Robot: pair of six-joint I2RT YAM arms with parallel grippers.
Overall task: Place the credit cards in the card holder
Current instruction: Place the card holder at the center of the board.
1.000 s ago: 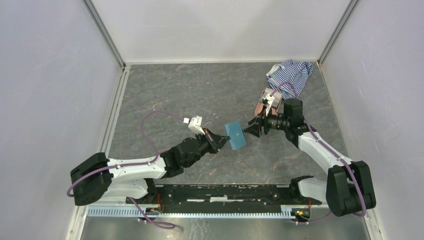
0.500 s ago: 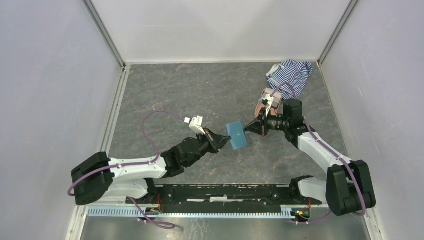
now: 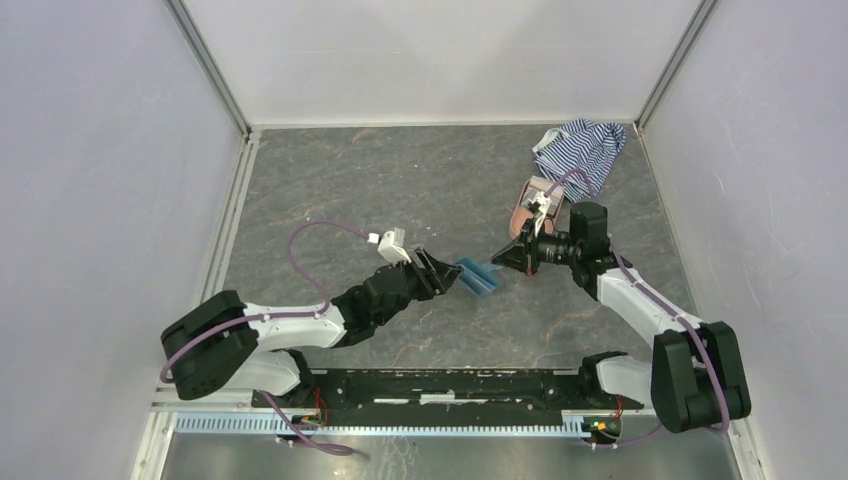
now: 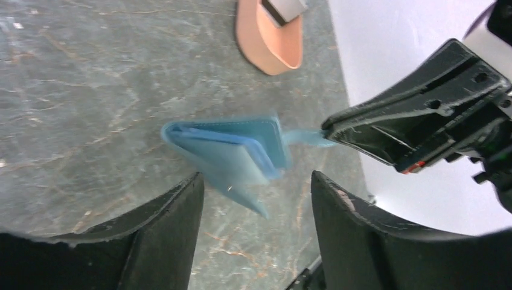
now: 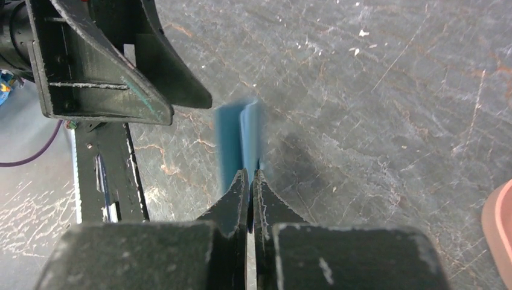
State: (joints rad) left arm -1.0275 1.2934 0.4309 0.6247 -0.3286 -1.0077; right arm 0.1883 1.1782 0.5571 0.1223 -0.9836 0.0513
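Observation:
The teal-blue card holder (image 3: 479,278) hangs low over the grey table between the two grippers, half folded and blurred (image 4: 232,151). My right gripper (image 3: 502,258) is shut on its snap tab, and the blue edge shows at the closed tips (image 5: 249,175). My left gripper (image 3: 453,273) stands open on the holder's near side, its fingers (image 4: 163,229) apart and touching nothing. No credit cards show plainly. A small grey flat piece (image 4: 284,7) lies on the pink oval case, and I cannot tell whether it is a card.
The pink oval case (image 3: 525,212) lies just behind the right wrist. A blue-white striped cloth (image 3: 581,150) is bunched in the back right corner. White walls close the table on three sides.
The right gripper shut on the card holder's tab, then the left gripper opened and let go. The holder swung down from upright to lie lower.

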